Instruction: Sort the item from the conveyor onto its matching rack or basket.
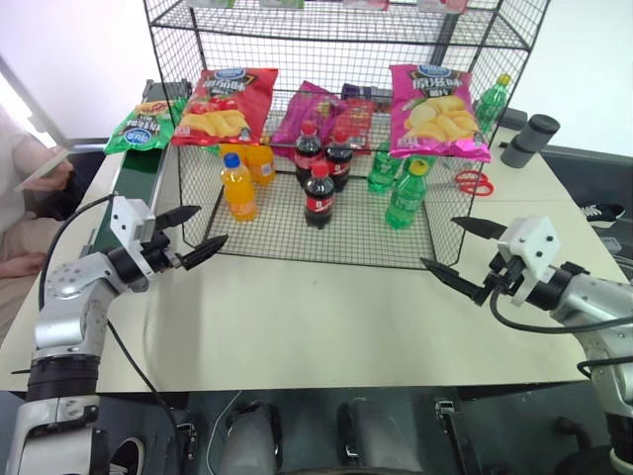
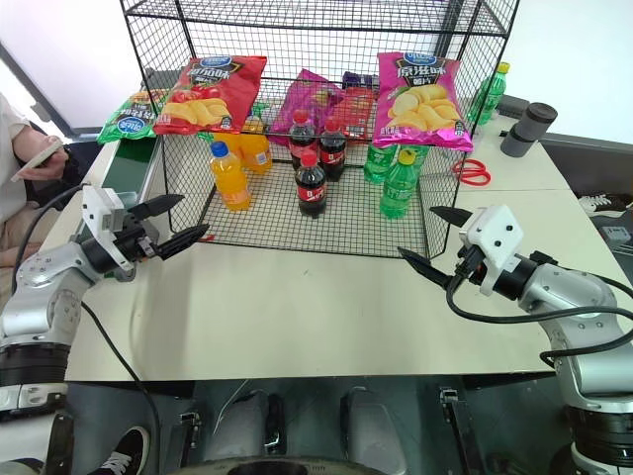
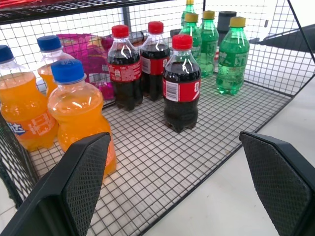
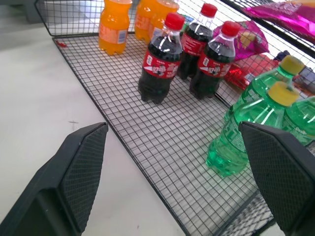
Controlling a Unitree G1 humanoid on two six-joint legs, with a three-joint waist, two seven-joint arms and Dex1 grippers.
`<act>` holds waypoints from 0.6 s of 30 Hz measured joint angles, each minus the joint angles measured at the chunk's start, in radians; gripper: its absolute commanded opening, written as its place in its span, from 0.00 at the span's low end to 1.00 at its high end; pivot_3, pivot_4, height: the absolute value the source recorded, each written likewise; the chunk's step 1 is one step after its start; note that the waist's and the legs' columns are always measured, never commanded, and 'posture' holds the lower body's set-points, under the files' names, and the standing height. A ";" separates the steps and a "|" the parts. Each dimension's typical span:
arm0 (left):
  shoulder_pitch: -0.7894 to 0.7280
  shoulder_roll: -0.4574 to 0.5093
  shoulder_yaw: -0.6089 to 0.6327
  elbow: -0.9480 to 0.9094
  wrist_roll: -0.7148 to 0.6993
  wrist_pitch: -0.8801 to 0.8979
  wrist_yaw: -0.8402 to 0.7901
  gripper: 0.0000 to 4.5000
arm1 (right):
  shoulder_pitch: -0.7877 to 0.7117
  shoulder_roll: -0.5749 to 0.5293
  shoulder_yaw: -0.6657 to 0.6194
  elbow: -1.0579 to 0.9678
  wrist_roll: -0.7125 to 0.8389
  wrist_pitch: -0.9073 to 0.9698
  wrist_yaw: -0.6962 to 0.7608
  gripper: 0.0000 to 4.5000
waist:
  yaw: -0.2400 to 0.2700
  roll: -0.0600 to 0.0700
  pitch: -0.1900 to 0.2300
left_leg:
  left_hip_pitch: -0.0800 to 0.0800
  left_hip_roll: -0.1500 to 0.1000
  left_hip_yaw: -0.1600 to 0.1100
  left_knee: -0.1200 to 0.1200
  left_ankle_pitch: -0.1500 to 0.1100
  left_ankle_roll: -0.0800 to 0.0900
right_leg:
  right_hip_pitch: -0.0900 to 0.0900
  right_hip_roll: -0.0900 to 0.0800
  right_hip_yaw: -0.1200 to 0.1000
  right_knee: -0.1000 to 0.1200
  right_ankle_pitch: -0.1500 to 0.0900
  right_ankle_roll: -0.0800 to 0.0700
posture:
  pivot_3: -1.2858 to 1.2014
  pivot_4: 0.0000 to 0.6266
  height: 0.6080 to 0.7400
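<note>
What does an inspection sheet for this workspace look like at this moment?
Surface: pale table, bare in front of the rack.
Job's things: green crisps bag lies on the conveyor, beside the black wire rack.
Clutter: red crisps bag and pink crisps bag on the rack's upper tier; orange soda bottles, cola bottles, green soda bottles below; red scissors and a dark cup on the table.
Grippers: left gripper and right gripper open, empty.
Cables: black cable along the right arm.
Surroundings: a seated person at the left.
</note>
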 measured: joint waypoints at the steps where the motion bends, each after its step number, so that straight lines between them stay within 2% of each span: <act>1: 0.007 -0.001 0.000 -0.002 0.001 -0.004 0.004 1.00 | 0.000 0.000 0.001 0.003 -0.002 -0.004 0.003 0.98 | 0.000 0.000 0.000 | 0.000 0.000 0.000 0.000 0.000 0.000 | 0.000 0.000 0.000 0.000 0.000 0.000 | 0.52 0.24 1.00; 10: 0.038 0.009 -0.010 -0.033 0.036 -0.017 0.032 1.00 | -0.057 0.006 0.052 0.053 -0.019 -0.028 0.014 0.98 | -0.001 0.000 0.000 | 0.000 0.000 0.000 0.000 0.000 0.000 | 0.000 0.000 0.000 0.000 0.000 0.000 | 0.52 0.24 1.00; 18: 0.092 0.028 -0.003 -0.044 0.114 -0.119 0.103 1.00 | -0.124 0.077 0.120 0.068 0.077 0.052 0.042 0.98 | -0.006 0.000 0.000 | 0.000 0.001 0.000 0.000 0.000 0.000 | 0.000 0.000 0.000 0.000 0.000 0.000 | 0.52 0.24 1.00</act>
